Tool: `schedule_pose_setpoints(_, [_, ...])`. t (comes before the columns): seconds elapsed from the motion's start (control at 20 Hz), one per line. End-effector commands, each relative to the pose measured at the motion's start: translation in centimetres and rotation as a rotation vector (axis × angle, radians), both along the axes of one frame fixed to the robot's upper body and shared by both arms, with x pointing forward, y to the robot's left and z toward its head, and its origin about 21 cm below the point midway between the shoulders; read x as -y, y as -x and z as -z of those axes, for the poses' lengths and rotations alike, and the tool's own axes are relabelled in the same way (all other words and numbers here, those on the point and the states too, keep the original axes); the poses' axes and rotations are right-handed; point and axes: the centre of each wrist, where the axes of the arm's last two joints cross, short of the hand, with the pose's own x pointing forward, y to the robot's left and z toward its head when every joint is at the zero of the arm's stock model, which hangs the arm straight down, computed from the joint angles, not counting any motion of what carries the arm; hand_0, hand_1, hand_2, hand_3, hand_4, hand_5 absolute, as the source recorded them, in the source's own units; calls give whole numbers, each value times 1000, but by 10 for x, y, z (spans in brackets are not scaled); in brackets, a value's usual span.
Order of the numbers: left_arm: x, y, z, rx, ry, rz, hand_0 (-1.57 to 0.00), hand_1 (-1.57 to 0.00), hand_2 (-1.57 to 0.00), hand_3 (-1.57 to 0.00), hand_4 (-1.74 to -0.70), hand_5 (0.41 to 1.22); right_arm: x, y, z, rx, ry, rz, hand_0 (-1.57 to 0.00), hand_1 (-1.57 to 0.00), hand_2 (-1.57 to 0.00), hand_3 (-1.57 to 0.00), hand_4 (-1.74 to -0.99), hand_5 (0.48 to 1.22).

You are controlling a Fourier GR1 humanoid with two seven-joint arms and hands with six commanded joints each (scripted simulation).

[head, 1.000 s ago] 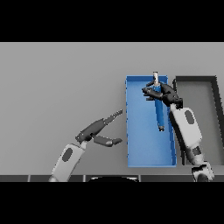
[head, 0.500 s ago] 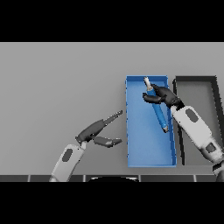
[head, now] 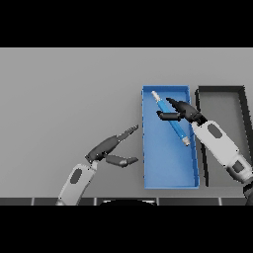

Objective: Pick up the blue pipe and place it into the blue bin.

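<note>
The blue pipe (head: 171, 120) lies inside the blue bin (head: 168, 173), just under the right hand (head: 182, 109), whose fingers are spread and grip nothing. The placing looks done; only pulling that hand clear seems left. The left hand (head: 109, 149) rests open outside the bin.

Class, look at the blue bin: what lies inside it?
Inside the blue bin lies the blue pipe, slanted on the floor. The right hand hovers over it, open, covering part of its middle.

White-and-grey arms end in dark left hand (head: 106, 148) and right hand (head: 182, 110).
</note>
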Motion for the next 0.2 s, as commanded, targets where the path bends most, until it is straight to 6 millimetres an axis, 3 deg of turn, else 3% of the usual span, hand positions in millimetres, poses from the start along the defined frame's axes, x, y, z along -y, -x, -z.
schedule_pose_setpoints(0.0, [1,1,-1,7,1,-2,1,1,1,1,-930,496,3,0,-2,6,-2,-14,-19,-17,-17,-4,-1084,713])
schedule_pose_setpoints(0.15, [7,3,-4,-5,-8,0,1,1,1,1,-930,495,-2,2,-6,5,-13,-35,-19,-17,-17,-4,-1084,714])
